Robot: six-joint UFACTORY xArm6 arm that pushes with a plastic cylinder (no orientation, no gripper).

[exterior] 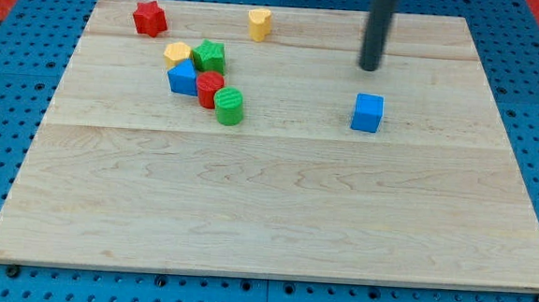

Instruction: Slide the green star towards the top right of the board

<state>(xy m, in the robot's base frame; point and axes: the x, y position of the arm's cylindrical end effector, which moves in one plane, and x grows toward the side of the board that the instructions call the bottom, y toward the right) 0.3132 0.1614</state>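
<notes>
Eight blocks lie on the counter [274,226]. Our tip [369,68], a bare rod with no claw and holding nothing, stands just beyond the blue cube [367,112], well apart from the green star [210,55] in the left cluster. We judge the approach pending: next, reach the star's lower-left side.

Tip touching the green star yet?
Apart. The camera view shows my tip far to the view's right of the green star, with bare board between them.
</notes>
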